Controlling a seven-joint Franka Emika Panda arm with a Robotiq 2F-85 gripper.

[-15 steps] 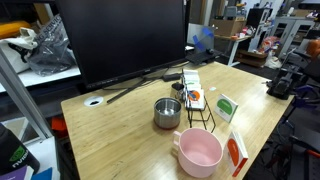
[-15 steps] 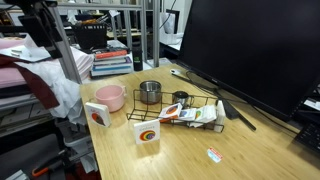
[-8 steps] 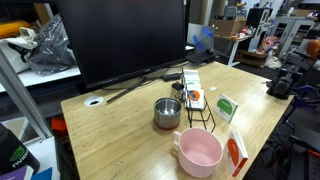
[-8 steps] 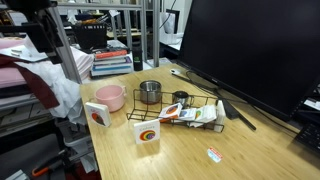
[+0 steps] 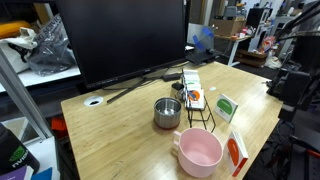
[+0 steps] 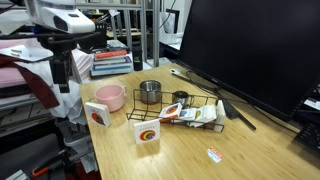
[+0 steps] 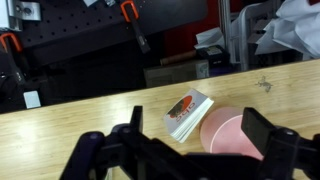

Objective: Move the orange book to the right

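A long pale wooden table (image 5: 120,135) fills both exterior views, set in a crowded lab with metal shelving (image 6: 120,35), desks and a crumpled plastic bag (image 5: 48,48) behind it. A large black monitor (image 5: 130,40) stands along the table's far side on a dark, splayed foot. The white arm (image 6: 62,18) reaches in from beyond the table's end, high over the edge, and its dark gripper (image 6: 62,76) hangs well above the wood, touching nothing. On the table stand a pink bowl (image 6: 110,97), a metal pot (image 5: 167,113) and a black wire rack (image 6: 190,106) with small flat items leaning in it. A green-and-white book (image 5: 227,105) stands upright on the table, and in an exterior view a white booklet with an orange spot (image 6: 148,133) stands in front of the rack. The orange book (image 5: 236,150) stands upright just beside the pink bowl, near the table's end and close to its edge. In the wrist view the blurred dark fingers (image 7: 262,135) are spread wide with nothing between them, and the orange book (image 7: 187,114) shows in the gap between them, far below, with the bowl just beside it.
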